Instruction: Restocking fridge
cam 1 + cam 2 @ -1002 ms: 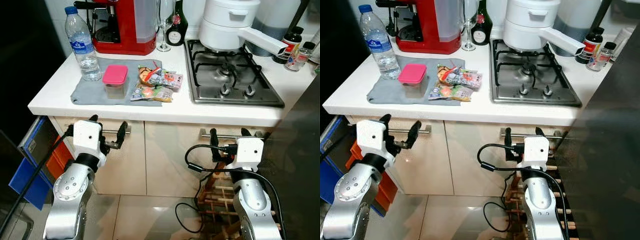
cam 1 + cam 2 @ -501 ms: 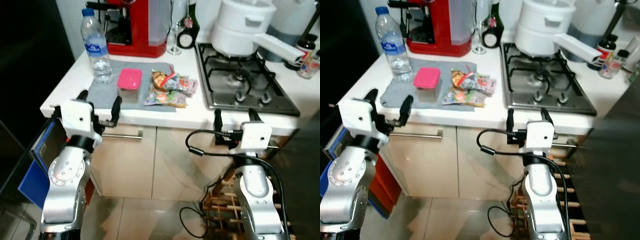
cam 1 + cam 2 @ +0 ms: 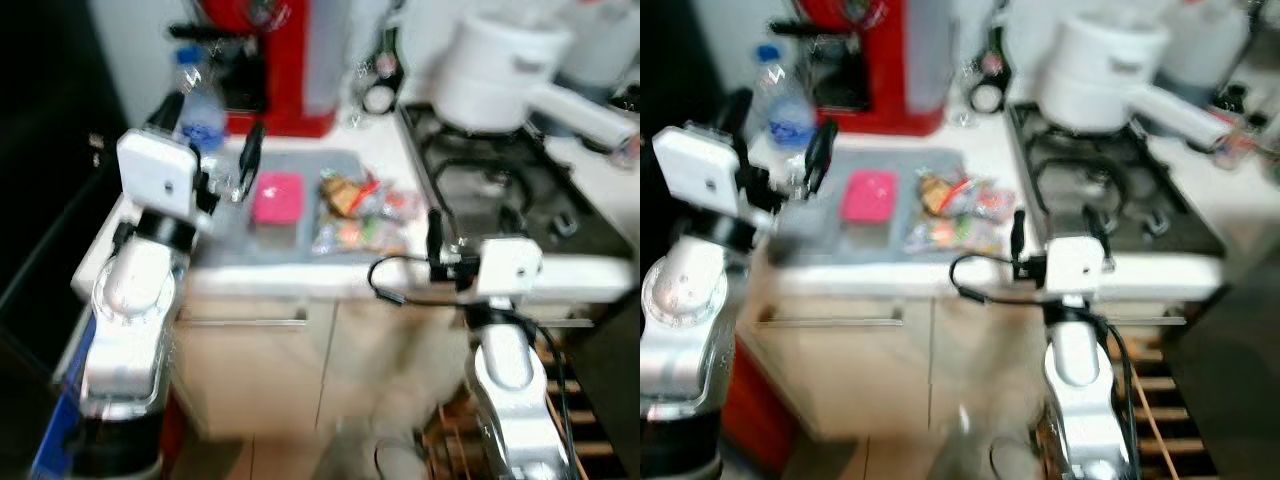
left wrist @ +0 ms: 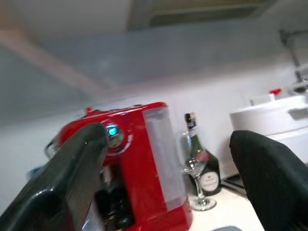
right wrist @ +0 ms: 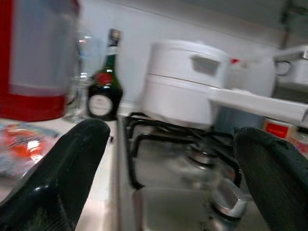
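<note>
Head views blurred. Worktop (image 3: 560, 278) holds the restock items on a grey mat (image 3: 228, 230) toward its left end: water bottle (image 3: 203, 108) at the mat's back left corner, pink-lidded container (image 3: 276, 198) mid-mat, snack packets (image 3: 362, 208) on the mat's right edge. Red coffee machine (image 4: 139, 163), wine glass (image 4: 192, 166) and dark bottle (image 4: 198, 161) along the back edge; hob (image 5: 183, 168) with white pot (image 5: 185, 82) on the right half.

Left gripper (image 3: 213, 148) raised over the mat's left side, just beside the water bottle — fingers spread wide, nothing held. Right gripper (image 3: 447, 238) at the front edge near the hob's left corner, fingers also wide apart, empty.

Step, as I judge it: reach phase, first pick not yet made — nothing gripped. Next move likely calls for lining the left fingers either side of the bottle or the container, then closing; the bottle is tall and could tip if nudged.
</note>
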You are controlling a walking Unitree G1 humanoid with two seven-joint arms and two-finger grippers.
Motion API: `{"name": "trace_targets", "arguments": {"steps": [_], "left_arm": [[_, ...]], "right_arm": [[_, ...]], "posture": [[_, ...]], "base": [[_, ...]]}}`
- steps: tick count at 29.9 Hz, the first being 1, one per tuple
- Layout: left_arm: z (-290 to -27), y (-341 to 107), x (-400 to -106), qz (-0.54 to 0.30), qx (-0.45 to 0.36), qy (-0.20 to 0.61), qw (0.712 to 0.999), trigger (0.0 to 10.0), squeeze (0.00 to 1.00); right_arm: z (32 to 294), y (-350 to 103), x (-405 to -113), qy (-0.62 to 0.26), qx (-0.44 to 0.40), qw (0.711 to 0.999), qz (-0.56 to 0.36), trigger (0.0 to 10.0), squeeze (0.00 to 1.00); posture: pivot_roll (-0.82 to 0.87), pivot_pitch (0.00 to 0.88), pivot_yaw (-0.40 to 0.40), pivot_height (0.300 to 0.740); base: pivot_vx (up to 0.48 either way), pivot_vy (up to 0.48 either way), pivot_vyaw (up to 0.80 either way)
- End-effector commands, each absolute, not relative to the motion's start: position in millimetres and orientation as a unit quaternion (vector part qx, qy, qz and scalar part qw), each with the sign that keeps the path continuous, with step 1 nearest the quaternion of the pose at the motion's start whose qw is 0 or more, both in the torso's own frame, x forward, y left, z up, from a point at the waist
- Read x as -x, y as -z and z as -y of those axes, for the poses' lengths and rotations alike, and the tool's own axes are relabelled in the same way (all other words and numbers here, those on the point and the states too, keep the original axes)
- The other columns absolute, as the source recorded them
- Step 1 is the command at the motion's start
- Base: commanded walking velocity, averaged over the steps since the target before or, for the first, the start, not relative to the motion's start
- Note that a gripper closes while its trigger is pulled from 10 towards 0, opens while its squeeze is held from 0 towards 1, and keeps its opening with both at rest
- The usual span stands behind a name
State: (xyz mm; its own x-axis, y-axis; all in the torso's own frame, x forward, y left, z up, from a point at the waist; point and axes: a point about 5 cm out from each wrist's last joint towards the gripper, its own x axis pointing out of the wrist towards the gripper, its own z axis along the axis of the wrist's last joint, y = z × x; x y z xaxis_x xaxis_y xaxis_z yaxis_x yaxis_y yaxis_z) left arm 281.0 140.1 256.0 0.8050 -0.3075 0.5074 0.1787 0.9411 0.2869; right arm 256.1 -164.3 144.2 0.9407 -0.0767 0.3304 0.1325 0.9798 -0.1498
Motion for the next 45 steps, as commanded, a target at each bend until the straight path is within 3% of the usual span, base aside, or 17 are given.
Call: {"name": "trace_targets", "arguments": {"steps": [1, 6, 14, 18, 25, 29, 40, 45], "left_arm": [[-144.9, -269.7, -282.8, 0.296, -0.111, 0.121, 0.941, 10.0, 0.0], [-131.0, -295.6, -283.3, 0.326, -0.079, 0.192, 0.922, 10.0, 0.0], [-115.5, -304.5, -300.1, 0.294, -0.088, 0.279, 0.91, 10.0, 0.0], [-113.0, -304.9, -298.1, 0.292, -0.053, 0.291, 0.91, 10.0, 0.0], [-99.8, -293.9, -290.6, 0.28, -0.06, 0.337, 0.897, 10.0, 0.0], [-96.5, -289.7, -303.0, 0.244, -0.097, 0.372, 0.89, 10.0, 0.0], [-87.7, -275.5, -372.1, 0.148, -0.087, 0.375, 0.911, 10.0, 0.0], [-84.3, -249.8, -399.0, 0.052, -0.12, 0.373, 0.919, 10.0, 0.0]], "right_arm": [[158.4, -152.6, -255.2, 0.048, 0.088, 0.977, 0.186, 10.0, 0.0], [159.7, -155.6, -252.4, 0.056, 0.101, 0.974, 0.194, 10.0, 0.0], [168.4, -151.6, -248.2, 0.083, 0.107, 0.974, 0.181, 10.0, 0.0], [156.1, -152.4, -255.1, 0.045, 0.038, 0.987, 0.15, 10.0, 0.0], [149.2, -173.6, -263.1, 0.027, 0.009, 0.983, 0.181, 10.0, 0.0], [158.0, -155.3, -255.0, 0.039, 0.053, 0.985, 0.16, 10.0, 0.0], [175.2, -139.7, -228.5, 0.088, 0.102, 0.983, 0.127, 10.0, 0.0], [178.5, -139.8, -218.2, 0.099, 0.109, 0.981, 0.125, 10.0, 0.0]], "posture": [[-0.08, 0.0, 0.01, 0.74], [-0.09, 0.0, 0.012, 0.74], [-0.12, 0.0, 0.036, 0.74], [-0.14, 0.0, 0.054, 0.74], [-0.13, 0.0, 0.034, 0.74], [-0.12, 0.0, 0.033, 0.74], [-0.22, 0.0, 0.086, 0.74], [-0.26, 0.0, 0.103, 0.74]], "base": [[0.0, 0.0, 0.0], [0.0, 0.0, 0.0], [0.0, 0.0, 0.0], [0.0, 0.0, 0.0], [0.0, 0.0, 0.0], [0.0, 0.0, 0.0], [0.0, 0.0, -0.38], [0.0, 0.0, 0.0]]}}
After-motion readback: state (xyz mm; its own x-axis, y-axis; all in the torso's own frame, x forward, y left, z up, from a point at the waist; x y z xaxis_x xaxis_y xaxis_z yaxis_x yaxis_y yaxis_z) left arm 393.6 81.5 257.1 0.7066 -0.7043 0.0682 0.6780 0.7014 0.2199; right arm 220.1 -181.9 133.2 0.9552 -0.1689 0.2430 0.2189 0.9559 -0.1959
